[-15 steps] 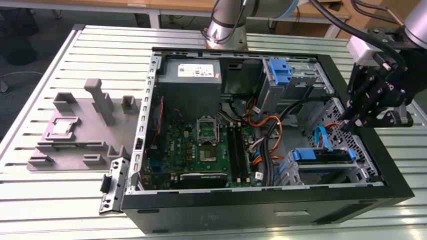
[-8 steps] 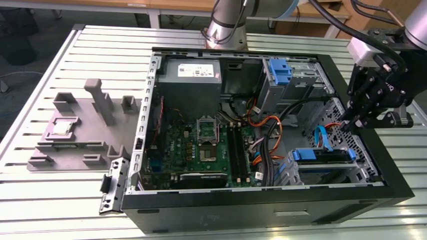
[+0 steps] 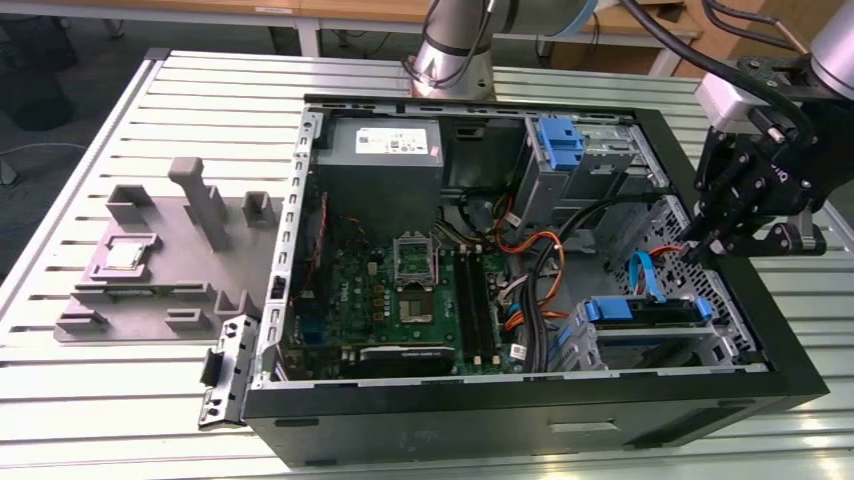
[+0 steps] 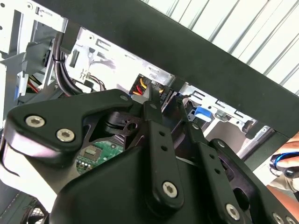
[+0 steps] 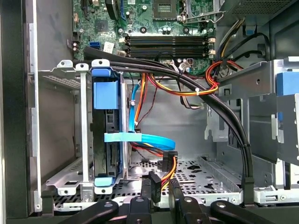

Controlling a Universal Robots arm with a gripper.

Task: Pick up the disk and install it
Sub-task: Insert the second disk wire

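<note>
Arm is reaching in over the open computer case (image 3: 534, 420) from the exterior view's right. The case lies on its side on the slatted table (image 3: 107, 400).

Gripper (image 3: 690, 255) hangs just above the inner corner of the case, beside the drive cage (image 3: 587, 345). I see it touching nothing.

In both wrist views the two fingers (image 5: 152, 184) are part open, with a clear gap between the tips. I see nothing pinched between them. The gripper (image 5: 163, 179) sits over the perforated case floor, and an orange and yellow wire bundle (image 5: 169, 165) runs down just beyond the tips. In the second wrist view the gripper (image 4: 166, 100) points toward the metal side wall of the case.

The disk (image 3: 645, 311) sits in the drive cage at the near corner of the case on the exterior view's right, with its blue carrier face showing at the cage mouth. In the first wrist view the disk (image 5: 106, 93) stands on edge between the cage's metal rails, well apart from the fingertips. I cannot tell whether it is fully seated.

A blue flat cable (image 5: 149, 139) curves out from beside the disk. A thick black cable bundle (image 5: 187, 79) passes over the top of the cage and bends down along the far bay.

Elsewhere in the case:
- The green board (image 3: 400, 290) lies on the floor.
- The grey power supply (image 3: 380, 145) is at the far end.
- A blue bracket (image 3: 561, 140) sits on the upper bay.

A grey parts fixture (image 3: 160, 260) lies on the table at the exterior view's left.
</note>
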